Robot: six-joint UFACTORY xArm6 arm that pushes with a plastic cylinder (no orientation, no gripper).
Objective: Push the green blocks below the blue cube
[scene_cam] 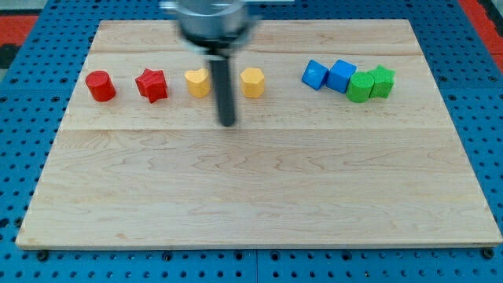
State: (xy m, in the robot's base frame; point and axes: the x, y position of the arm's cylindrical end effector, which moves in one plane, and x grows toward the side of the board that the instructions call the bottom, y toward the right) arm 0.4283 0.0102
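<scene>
Two green blocks sit at the view's upper right: a rounded green block [361, 86] and a green star-like block [382, 81] touching it on its right. A blue cube [341, 75] touches the rounded green block on its upper left, and a second blue block [314, 75] sits just left of the cube. My tip [227, 123] is moving just above the board near the middle top, between the two yellow blocks and slightly below them, far to the left of the green blocks.
A red cylinder [100, 86], a red star [152, 85], a yellow heart-like block [198, 82] and a yellow hexagon [252, 82] form a row at the view's upper left. The wooden board [251, 196] lies on a blue pegboard.
</scene>
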